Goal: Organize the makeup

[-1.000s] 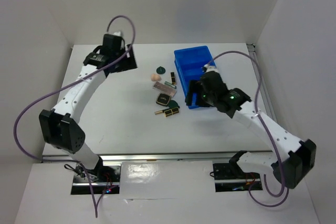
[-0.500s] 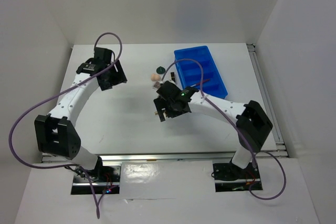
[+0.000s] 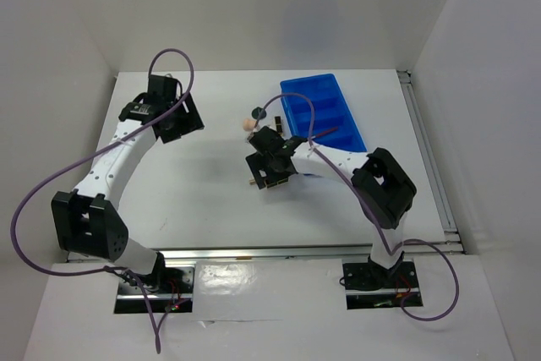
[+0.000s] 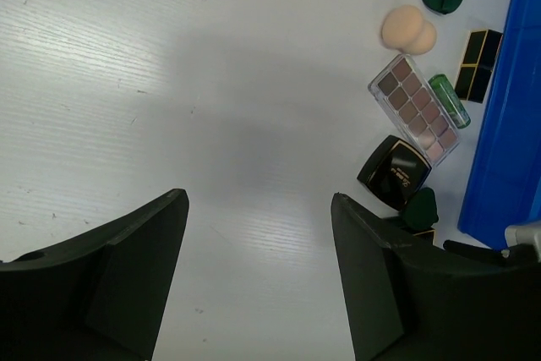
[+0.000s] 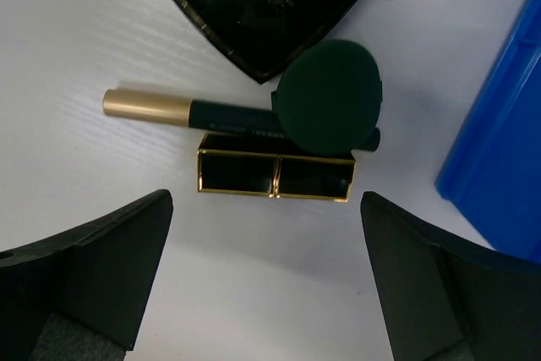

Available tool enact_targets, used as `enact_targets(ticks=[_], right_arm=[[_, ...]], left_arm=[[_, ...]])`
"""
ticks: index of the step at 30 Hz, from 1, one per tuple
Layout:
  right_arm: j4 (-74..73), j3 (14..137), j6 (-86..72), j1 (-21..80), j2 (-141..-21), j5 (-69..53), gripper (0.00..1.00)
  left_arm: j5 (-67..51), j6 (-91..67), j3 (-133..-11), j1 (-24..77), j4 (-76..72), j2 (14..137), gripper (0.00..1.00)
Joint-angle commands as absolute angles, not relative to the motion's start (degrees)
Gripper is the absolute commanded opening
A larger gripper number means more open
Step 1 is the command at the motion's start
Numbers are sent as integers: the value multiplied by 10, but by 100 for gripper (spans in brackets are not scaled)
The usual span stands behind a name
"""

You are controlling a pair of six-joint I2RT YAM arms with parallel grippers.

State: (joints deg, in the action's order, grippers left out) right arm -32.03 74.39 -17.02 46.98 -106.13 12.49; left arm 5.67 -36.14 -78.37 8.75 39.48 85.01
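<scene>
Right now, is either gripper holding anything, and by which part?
Nothing is held. The left gripper is open over the table. The right gripper is open above the lipstick box, not touching it.

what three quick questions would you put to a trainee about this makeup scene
1. True or false: the right gripper is shut on the lipstick box.
2. The round green compact lies: A) partly over the gold-capped tube; B) apart from everything; C) clamped in a gripper.
3. Fill in: the left gripper is ____ and holds nothing.

Key: 1 false, it is open above the box; 2 A; 3 open.
</scene>
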Motion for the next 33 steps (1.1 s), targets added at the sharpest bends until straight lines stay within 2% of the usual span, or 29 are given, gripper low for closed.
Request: enact_targets(ticks=[1, 14, 33], right_arm=[[-277, 771, -149, 461, -1077, 136, 100], [-256, 750, -159, 439, -1088, 80, 100], [-263, 737, -182, 439, -1110, 114, 100]], left_arm=[[50, -352, -792, 84, 390, 850, 82], [76, -335, -815, 68, 402, 867, 82], [70, -330, -808, 45, 402, 862, 82]])
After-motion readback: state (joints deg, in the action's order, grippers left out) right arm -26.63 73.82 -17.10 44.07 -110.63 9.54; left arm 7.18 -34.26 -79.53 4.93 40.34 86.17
